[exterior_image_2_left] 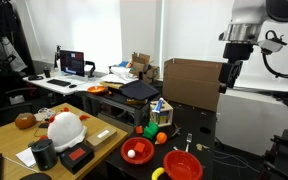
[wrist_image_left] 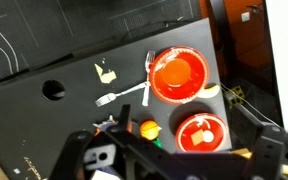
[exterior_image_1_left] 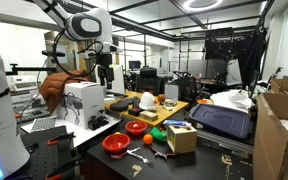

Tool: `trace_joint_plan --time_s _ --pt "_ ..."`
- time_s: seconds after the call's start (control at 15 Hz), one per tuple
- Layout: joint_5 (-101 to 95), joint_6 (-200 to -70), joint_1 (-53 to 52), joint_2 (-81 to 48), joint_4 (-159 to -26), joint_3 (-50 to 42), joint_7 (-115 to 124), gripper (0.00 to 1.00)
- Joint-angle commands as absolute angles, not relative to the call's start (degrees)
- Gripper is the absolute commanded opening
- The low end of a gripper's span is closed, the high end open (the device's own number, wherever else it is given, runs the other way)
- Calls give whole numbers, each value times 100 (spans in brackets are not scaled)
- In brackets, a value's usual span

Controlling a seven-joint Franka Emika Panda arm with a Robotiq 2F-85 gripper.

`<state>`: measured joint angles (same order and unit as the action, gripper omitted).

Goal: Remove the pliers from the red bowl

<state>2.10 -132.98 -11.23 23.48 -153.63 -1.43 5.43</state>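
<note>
The wide, shallow red bowl (wrist_image_left: pixel 179 75) sits on the black table; it shows in both exterior views (exterior_image_1_left: pixel 115 145) (exterior_image_2_left: pixel 183 165). The pliers lie on the table near the orange ball; the bowl's inside only shows a reddish-orange glare. A smaller, deeper red bowl (wrist_image_left: pixel 201 133) (exterior_image_1_left: pixel 135 127) (exterior_image_2_left: pixel 137 151) beside it holds a white ball and an orange piece. My gripper (wrist_image_left: pixel 174 160) (exterior_image_1_left: pixel 105 72) (exterior_image_2_left: pixel 230 75) hangs high above the table, well clear of both bowls, open and empty.
A silver fork-like tool (wrist_image_left: pixel 124 95) lies next to the wide bowl. An orange ball (wrist_image_left: pixel 149 128) lies near the smaller bowl. A small cardboard box (exterior_image_1_left: pixel 181 138), a white plush toy (exterior_image_2_left: pixel 64 128), a black case (exterior_image_1_left: pixel 222 120) and large cartons (exterior_image_2_left: pixel 192 82) stand around.
</note>
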Motion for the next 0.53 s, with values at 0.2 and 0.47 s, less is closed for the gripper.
trace_joint_plan --time_s 0.2,0.47 --pt "1221 -14375 -1411 1635 -14986 392 55 100" --pt "1197 -14369 -1353 1142 -14481 608 180 100"
